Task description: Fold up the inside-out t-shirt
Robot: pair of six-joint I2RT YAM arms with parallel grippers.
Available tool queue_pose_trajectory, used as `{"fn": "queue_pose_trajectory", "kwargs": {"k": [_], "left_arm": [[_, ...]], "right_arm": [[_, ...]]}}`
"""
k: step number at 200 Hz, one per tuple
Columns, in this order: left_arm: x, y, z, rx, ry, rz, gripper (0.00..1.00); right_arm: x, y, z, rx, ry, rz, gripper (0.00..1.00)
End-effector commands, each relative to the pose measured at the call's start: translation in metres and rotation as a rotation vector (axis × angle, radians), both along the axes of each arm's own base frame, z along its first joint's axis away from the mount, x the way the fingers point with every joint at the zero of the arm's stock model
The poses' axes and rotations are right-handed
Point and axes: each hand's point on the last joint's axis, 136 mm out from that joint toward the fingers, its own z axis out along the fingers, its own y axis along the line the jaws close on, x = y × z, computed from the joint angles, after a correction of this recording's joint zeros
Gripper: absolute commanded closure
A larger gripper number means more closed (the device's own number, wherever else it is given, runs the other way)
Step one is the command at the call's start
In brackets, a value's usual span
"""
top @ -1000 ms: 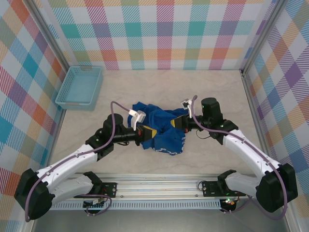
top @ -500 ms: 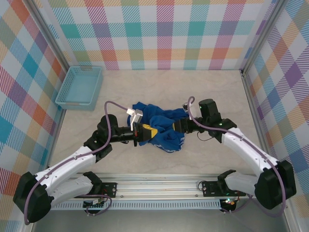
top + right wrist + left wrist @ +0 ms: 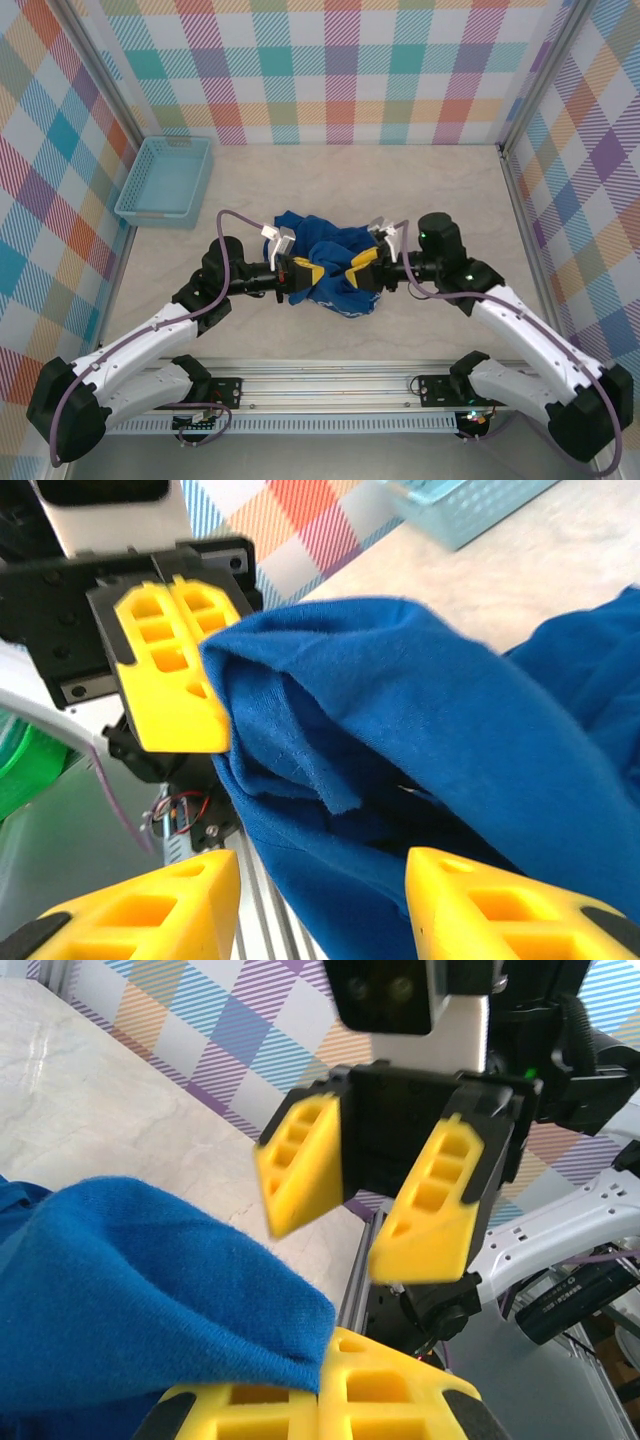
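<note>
The inside-out t-shirt (image 3: 335, 275) is a royal-blue bunch in the middle of the table. My left gripper (image 3: 303, 273) is shut on a fold of it from the left; in the left wrist view the yellow fingers (image 3: 400, 1390) pinch the blue cloth (image 3: 130, 1290). My right gripper (image 3: 362, 267) faces it from the right, about half open. In the right wrist view the shirt (image 3: 420, 740) hangs between my right gripper's (image 3: 320, 905) spread fingers, which do not press on it. The left gripper (image 3: 205, 705) holds the cloth's edge there.
A light blue mesh basket (image 3: 165, 178) stands at the far left by the wall, and its corner (image 3: 470, 505) shows in the right wrist view. Checked walls close in the table on three sides. The metal rail (image 3: 330, 385) runs along the near edge.
My right gripper has opened, let go of the cloth and moved a little toward the near edge. The left gripper stays shut on the shirt, almost unmoved.
</note>
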Motion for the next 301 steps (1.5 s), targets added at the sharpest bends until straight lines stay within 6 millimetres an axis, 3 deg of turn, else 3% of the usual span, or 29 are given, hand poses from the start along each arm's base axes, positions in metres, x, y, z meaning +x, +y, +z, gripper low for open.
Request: {"fn": "queue_pose_trajectory", "kwargs": {"k": [1, 75, 143, 174, 191, 221, 251, 276, 301], "left_arm": [[0.003, 0.002, 0.012, -0.015, -0.04, 0.008, 1.0], [0.002, 0.002, 0.01, -0.006, -0.031, 0.005, 1.0], [0.004, 0.003, 0.007, 0.002, -0.025, 0.022, 1.0], [0.009, 0.004, 0.001, 0.024, -0.013, 0.047, 1.0], [0.018, 0.008, -0.019, 0.099, 0.012, 0.096, 1.0], [0.029, 0.013, -0.051, 0.219, 0.06, 0.155, 0.84], [0.03, 0.013, -0.058, 0.253, 0.081, 0.16, 0.65], [0.032, 0.021, -0.051, 0.27, 0.048, 0.211, 0.48], [0.027, 0.027, -0.021, 0.221, -0.03, 0.251, 0.34]], "right_arm": [[-0.004, 0.015, 0.018, 0.07, -0.054, 0.109, 0.54], [0.006, 0.029, 0.019, 0.084, -0.055, 0.126, 0.63], [0.003, 0.03, 0.015, 0.065, -0.044, 0.135, 1.0], [0.004, 0.021, 0.022, 0.025, -0.067, 0.087, 1.0], [0.003, 0.017, 0.035, 0.019, -0.087, 0.062, 1.0], [0.0, 0.018, 0.06, 0.06, -0.065, 0.07, 1.0], [0.002, 0.025, 0.072, 0.091, 0.007, 0.084, 1.0], [0.009, 0.03, 0.072, 0.071, 0.075, 0.068, 1.0], [0.016, 0.033, 0.07, 0.045, 0.13, 0.049, 1.0]]}}
